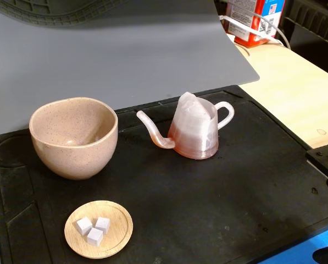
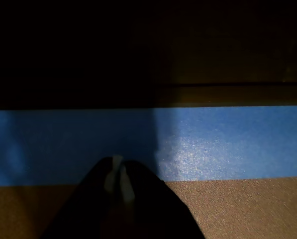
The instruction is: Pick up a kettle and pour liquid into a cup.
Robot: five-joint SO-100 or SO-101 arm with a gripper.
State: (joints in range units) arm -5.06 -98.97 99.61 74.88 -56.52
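Black workshop matting (image 1: 207, 209) covers our table in the fixed view, with a grey sheet (image 1: 125, 49) propped behind it and pale wood off to the right. On the mat stands the kettle (image 1: 194, 132), upright, its spout aimed left toward the cup (image 1: 73, 137), which sits apart from it with a gap between. A reddish-brown tint colours the kettle's lower part. Nearer the camera lies a small wooden dish (image 1: 99, 228) holding white cubes (image 1: 93, 228).

Our arm shows there only as black parts at the right edge. In the wrist view our gripper (image 2: 119, 180) hangs over a blue strip (image 2: 228, 144), its tips apparently pressed together, holding nothing.

We judge the pickup not yet begun. We should part the jaws, approach the loop handle (image 1: 225, 114) from the right, clamp firmly, and lift level so nothing spills early.
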